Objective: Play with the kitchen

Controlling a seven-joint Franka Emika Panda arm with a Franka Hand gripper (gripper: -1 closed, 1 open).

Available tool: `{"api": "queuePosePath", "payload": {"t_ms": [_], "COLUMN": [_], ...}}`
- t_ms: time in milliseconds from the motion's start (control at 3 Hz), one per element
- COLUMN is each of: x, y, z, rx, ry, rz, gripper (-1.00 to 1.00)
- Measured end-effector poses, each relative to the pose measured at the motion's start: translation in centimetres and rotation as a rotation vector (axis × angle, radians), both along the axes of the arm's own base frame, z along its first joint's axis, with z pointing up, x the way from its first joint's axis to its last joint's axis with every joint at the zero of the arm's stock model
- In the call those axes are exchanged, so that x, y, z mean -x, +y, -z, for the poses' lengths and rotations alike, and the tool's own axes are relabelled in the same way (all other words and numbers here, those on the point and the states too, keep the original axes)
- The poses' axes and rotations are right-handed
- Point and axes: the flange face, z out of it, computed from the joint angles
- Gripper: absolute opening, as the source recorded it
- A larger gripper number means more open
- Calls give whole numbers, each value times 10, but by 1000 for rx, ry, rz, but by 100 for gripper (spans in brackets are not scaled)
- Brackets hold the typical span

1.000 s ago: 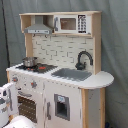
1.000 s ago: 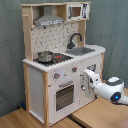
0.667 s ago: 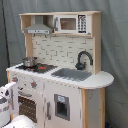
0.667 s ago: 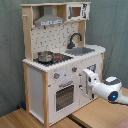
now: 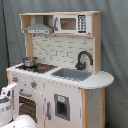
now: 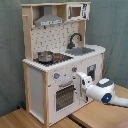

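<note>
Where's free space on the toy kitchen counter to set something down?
On the kitchen, the rounded counter end past the sink and faucet is bare. The stovetop is crowded at the pot. The gripper occupies the front by the oven door.

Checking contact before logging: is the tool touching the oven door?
Cannot tell. In the second exterior view the tool overlaps the oven door's upper right corner, but its tip is hidden; the first exterior view shows neither gap nor contact.
</note>
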Motion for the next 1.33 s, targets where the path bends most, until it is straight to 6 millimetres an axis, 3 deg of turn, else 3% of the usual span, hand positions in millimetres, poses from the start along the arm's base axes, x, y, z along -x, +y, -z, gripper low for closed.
{"api": "queuePosePath", "payload": {"t_ms": [333, 1000, 1333], "x": [-19, -53, -53], "y": [-9, -8, -9], "z": [8, 17, 16], "rx": [21, 49, 49], "ry": [15, 39, 38], "rz": [-22, -27, -26], "gripper": [100, 100, -100]}}
